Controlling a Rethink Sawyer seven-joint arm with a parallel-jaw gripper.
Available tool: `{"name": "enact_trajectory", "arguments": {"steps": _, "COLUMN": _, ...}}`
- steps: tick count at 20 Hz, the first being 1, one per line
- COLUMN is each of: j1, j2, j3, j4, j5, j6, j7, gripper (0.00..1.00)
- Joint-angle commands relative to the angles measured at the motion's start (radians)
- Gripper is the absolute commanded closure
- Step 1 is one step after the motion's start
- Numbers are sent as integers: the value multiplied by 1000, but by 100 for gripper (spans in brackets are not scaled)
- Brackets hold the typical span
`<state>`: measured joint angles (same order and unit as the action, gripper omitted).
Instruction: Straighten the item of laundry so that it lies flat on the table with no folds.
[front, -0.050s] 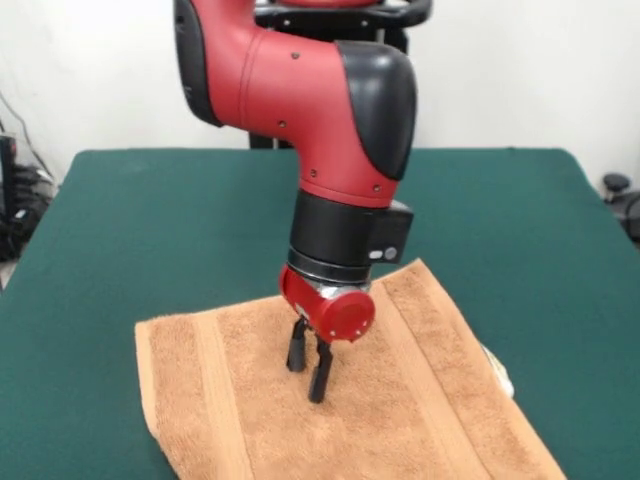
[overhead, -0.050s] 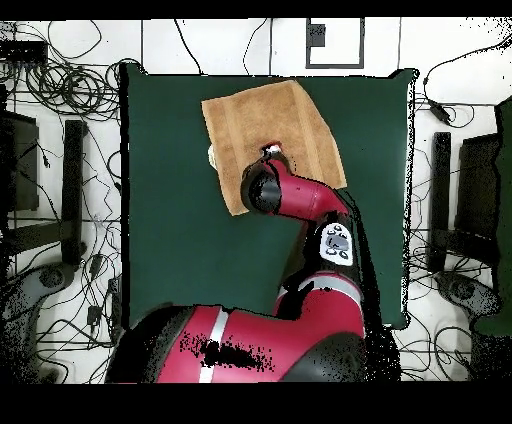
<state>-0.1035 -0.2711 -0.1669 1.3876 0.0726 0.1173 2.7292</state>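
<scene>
green table (front, -0.050s: 120, 210), towel (front, -0.050s: 400, 420) spread flat

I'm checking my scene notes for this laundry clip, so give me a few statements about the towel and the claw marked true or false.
1. The claw is over the towel. True.
2. The towel is blue. False: it is orange-tan.
3. The table has a dark green top. True.
4. The towel is bunched into a ball. False: it lies spread out, largely flat.
5. The claw holds the towel up in the air. False: the towel lies on the table.
</scene>
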Motion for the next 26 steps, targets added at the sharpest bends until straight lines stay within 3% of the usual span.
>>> {"name": "enact_trajectory", "arguments": {"steps": 1, "j1": -52, "j2": 105, "j3": 79, "j4": 132, "j5": -96, "j6": 418, "j7": -155, "gripper": 0}}
{"name": "enact_trajectory", "arguments": {"steps": 26, "j1": -35, "j2": 63, "j3": 110, "j4": 208, "j5": -74, "j6": 481, "j7": -67, "gripper": 0}}
